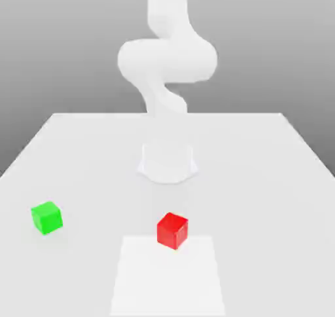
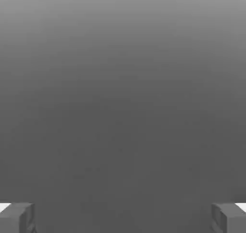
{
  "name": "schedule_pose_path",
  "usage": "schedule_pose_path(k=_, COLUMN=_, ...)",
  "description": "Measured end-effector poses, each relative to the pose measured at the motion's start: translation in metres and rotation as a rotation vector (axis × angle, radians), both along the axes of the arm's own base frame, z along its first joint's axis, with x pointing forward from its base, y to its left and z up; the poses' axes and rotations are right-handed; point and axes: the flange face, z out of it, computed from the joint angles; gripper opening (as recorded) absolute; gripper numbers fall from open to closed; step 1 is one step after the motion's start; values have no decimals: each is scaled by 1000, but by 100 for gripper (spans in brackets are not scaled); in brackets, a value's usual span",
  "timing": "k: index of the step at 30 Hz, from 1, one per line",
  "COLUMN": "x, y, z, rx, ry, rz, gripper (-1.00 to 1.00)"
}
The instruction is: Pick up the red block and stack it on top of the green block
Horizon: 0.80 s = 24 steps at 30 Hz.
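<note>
With my gripper (image 2: 123, 217) wide open and empty, a skewed descent could knock the red block (image 1: 173, 230) aside.

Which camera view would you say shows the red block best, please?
The exterior view: the red block sits in plain sight on the table, apart from the green block. The hand view gives only grey background between open jaws.

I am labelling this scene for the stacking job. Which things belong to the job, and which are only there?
Belong to the job:
red block
green block
claw, open, holding nothing

Only there:
white table
paler square patch under the red block
</note>
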Motion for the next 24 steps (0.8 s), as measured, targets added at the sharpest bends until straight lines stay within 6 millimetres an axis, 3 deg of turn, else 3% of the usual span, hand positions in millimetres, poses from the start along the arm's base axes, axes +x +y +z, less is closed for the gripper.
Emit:
schedule_pose_path(k=4, x=31, y=-6, z=-99, rx=-87, ry=143, rz=144, gripper=0)
schedule_pose_path(k=9, x=36, y=-1, z=-225, rx=-191, ry=318, rz=358, gripper=0)
schedule_pose_path(k=13, x=11, y=8, z=-326, rx=-269, ry=464, rz=571, gripper=0)
schedule_pose_path(k=17, x=-42, y=15, z=-429, rx=-355, ry=632, rz=827, gripper=0)
schedule_pose_path(k=19, x=-53, y=13, z=-449, rx=-389, ry=677, rz=870, gripper=0)
schedule_pose_path(k=24, x=-57, y=5, z=-465, rx=-443, ry=729, rz=869, gripper=0)
